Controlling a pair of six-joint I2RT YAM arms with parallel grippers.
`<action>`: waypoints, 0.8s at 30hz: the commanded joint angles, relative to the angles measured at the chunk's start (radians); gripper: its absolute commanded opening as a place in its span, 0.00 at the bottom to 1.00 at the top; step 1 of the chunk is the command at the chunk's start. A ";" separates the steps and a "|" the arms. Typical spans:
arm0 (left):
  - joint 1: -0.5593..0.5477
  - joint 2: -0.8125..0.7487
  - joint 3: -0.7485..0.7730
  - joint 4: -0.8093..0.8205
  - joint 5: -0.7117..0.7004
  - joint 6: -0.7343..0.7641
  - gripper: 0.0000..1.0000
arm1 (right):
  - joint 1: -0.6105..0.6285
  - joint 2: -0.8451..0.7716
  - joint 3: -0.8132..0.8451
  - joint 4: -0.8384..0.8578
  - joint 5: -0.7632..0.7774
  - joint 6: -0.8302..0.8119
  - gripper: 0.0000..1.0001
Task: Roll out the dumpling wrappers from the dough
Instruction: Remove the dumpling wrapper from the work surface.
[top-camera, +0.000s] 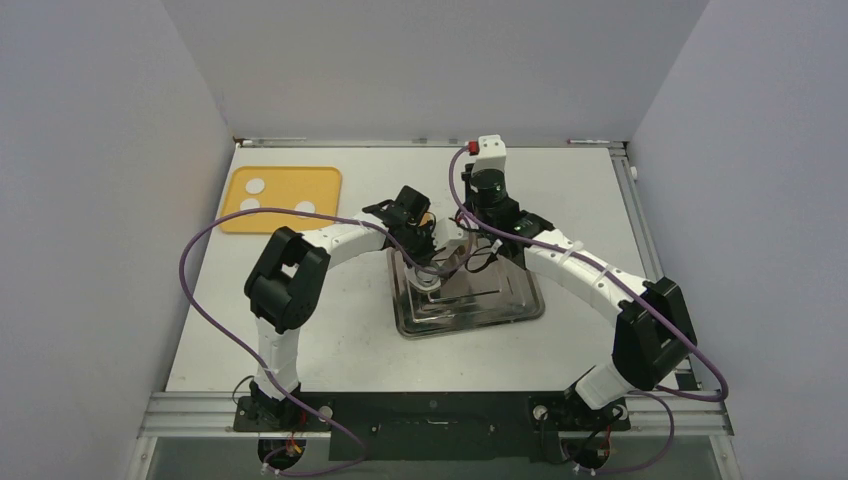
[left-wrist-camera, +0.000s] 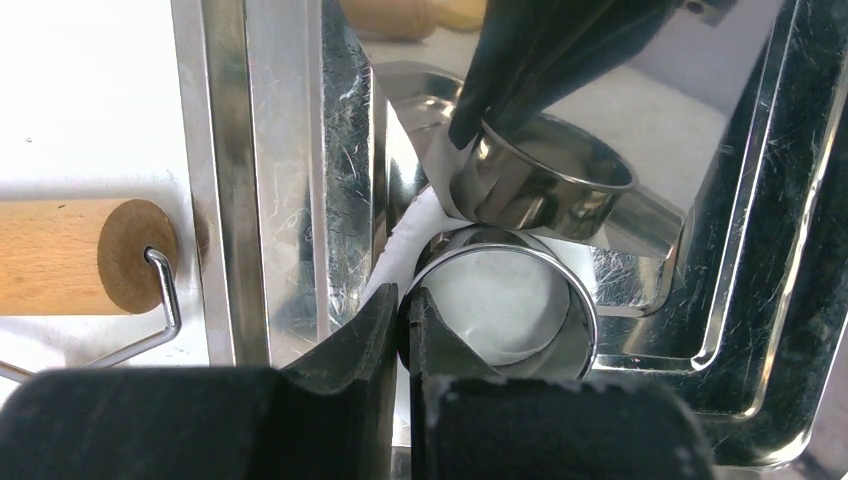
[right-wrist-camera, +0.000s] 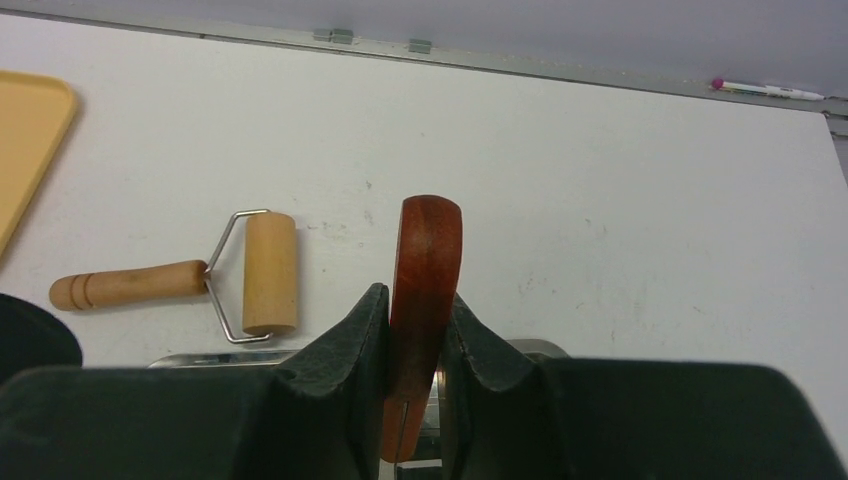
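L end effector pinching 1 ring; 3 dough pcs.

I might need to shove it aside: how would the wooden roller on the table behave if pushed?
The roller has a round drum on a wire axle, so a push across it would probably set it rolling. Its handle is round too, so it may swivel rather than slide straight. It looks like solid wood: stiff, not fragile.

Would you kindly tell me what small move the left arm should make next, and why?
Probably press the metal ring down with a slight twist: the left pincer is shut on its rim, and flattened dough shows inside and outside it on the steel tray, so the cut looks unfinished.
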 joint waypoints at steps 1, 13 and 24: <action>-0.010 -0.018 0.012 -0.083 0.002 0.041 0.00 | -0.046 0.015 0.013 -0.144 0.087 -0.118 0.08; -0.010 -0.016 0.015 -0.085 -0.004 0.049 0.00 | -0.088 -0.061 -0.027 -0.172 0.095 -0.146 0.08; -0.012 -0.004 0.030 -0.103 0.001 0.052 0.00 | -0.100 -0.227 -0.087 -0.114 -0.061 -0.191 0.08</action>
